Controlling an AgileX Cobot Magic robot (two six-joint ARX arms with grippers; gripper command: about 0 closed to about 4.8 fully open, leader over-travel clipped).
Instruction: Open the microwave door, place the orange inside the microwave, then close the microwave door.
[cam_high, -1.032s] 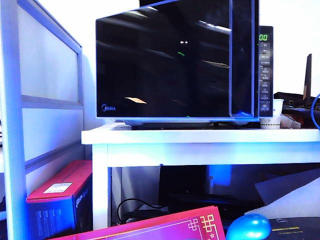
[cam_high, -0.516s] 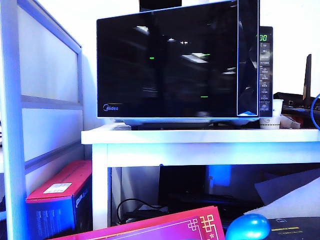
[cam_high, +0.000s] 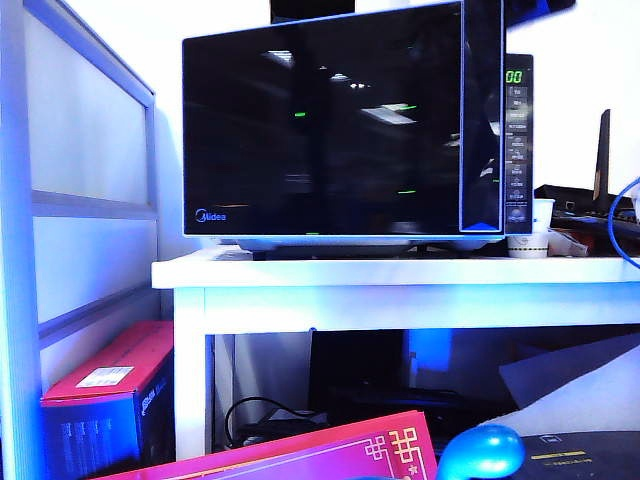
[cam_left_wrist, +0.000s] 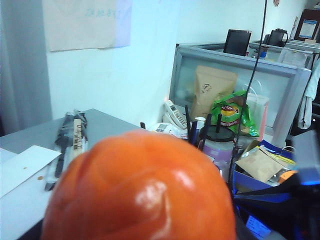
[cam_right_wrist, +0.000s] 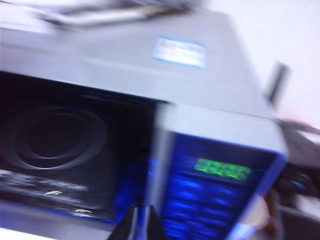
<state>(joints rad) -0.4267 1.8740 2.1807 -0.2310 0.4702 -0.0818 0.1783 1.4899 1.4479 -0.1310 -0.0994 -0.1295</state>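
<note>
The black Midea microwave (cam_high: 518, 140) stands on a white table (cam_high: 400, 272). Its glossy door (cam_high: 320, 130) hangs slightly ajar, the handle-side edge standing out in front of the button panel. In the blurred right wrist view, my right gripper (cam_right_wrist: 140, 225) is shut, its dark tips just in front of the pale vertical strip (cam_right_wrist: 161, 165) between the dark cavity and the lit button panel (cam_right_wrist: 215, 195). I cannot tell whether they touch it. The orange (cam_left_wrist: 142, 190) fills the near part of the left wrist view, held by my left gripper, whose fingers it hides.
A paper cup (cam_high: 527, 242) stands beside the microwave on the right. Under the table are cables, and left of it a red box (cam_high: 100, 380). A pink box (cam_high: 300, 455) and a shiny blue egg-shaped object (cam_high: 480, 452) lie nearest. The left wrist view shows a cluttered desk (cam_left_wrist: 215, 130).
The door's top edge slants less steeply than a second ago and its reflections have shifted. The whole exterior view has slid slightly to the left.
</note>
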